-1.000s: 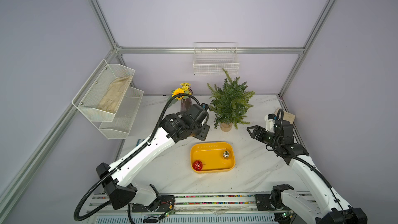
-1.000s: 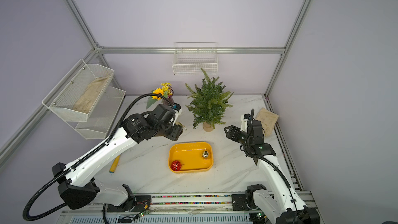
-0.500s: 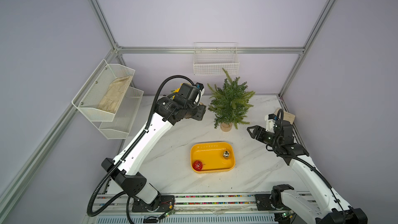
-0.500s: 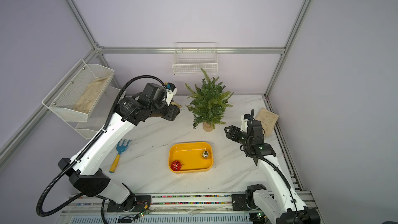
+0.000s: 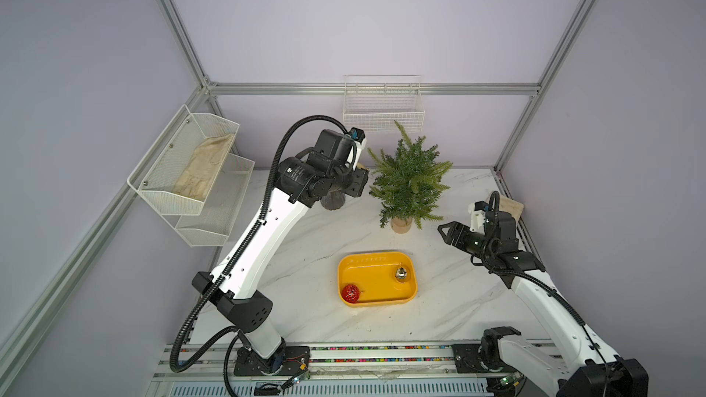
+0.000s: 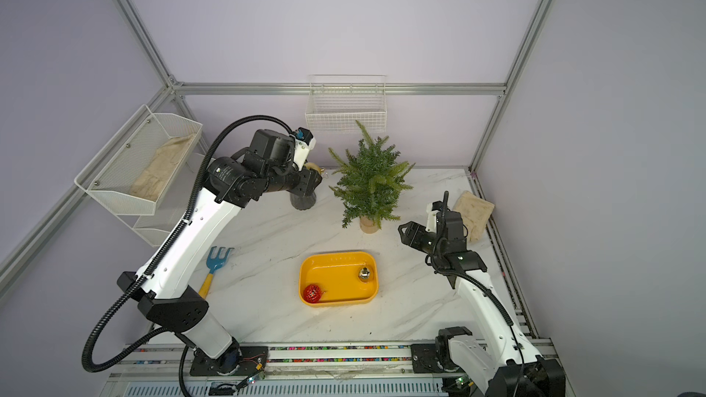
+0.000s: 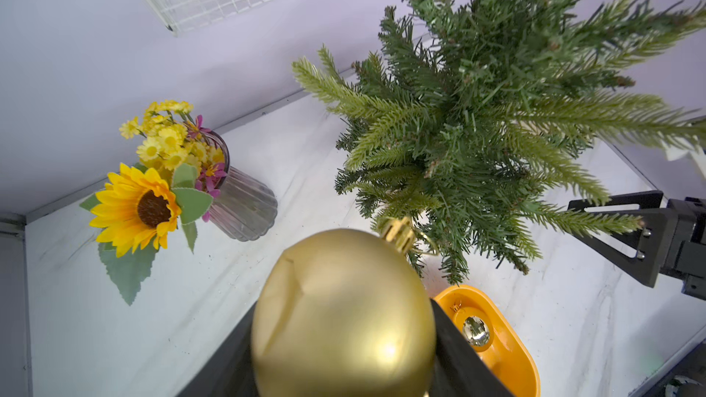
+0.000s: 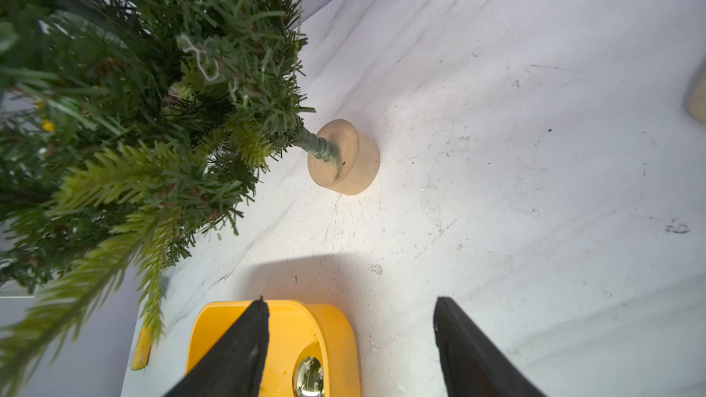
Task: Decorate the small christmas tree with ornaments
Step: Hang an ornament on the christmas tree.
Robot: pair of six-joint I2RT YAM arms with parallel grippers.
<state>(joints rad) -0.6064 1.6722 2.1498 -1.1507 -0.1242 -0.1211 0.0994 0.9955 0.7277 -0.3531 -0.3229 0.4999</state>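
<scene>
Two baubles lie in the yellow tray (image 5: 376,259) at lower centre of both top views: the red one (image 5: 350,293) in its lower left corner, the mirrored one (image 5: 401,273) near its right end. The third, matte gold (image 7: 344,315), is in my left gripper (image 5: 357,183), jaws pinching its round body. In the left wrist view it fills the lower middle of the frame, its cap and loop pointing away from the lens toward the tree (image 7: 496,108). I judge the ball is held by its sides for that reason: it leaves the loop free to slip over a branch tip.

In the top views the tree stands upright on its tan base (image 8: 344,158), right of centre and above the tray, with the vase of flowers (image 7: 244,208) to its left. My left gripper hangs high over that vase, just beside the tree's left branches and, as far as I can tell, clear of the needles.

My right gripper (image 8: 349,303) is spread and empty, low at the tree's right and aimed at the base. I read that as ready to steady the tree, though it may only be parked.

No bauble hangs on the tree, so hanging the first is the step in hand. Next I must line the thin loop up with one pale branch tip. The branches look springy, and a push could tip the tree
</scene>
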